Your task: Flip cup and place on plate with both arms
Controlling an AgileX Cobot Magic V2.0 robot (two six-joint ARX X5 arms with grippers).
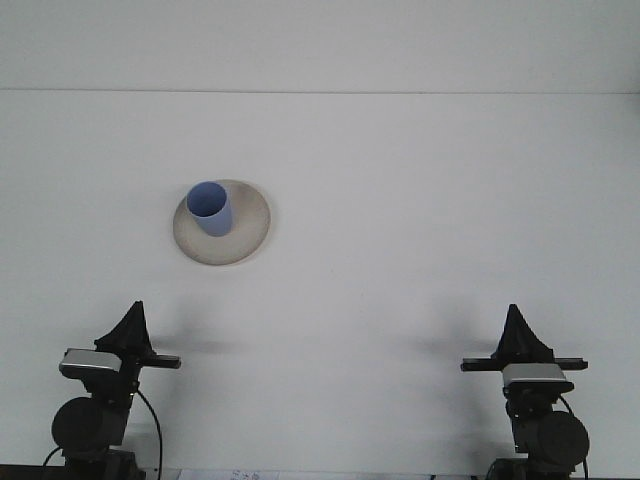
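Observation:
A light blue cup [211, 208] stands upright, mouth up, on a round beige plate [245, 232] left of the table's middle. My left gripper [132, 324] rests low at the near left, well short of the plate, its black fingers brought together into a point. At the near right my right gripper [514, 330] sits far from the cup, its fingers also closed to a point. Neither gripper holds anything.
The white table [420, 200] stretches back to a pale wall, with its far edge as a thin line across the top. Only the plate and cup stand on it. The arm bases and wrist cameras fill the bottom corners.

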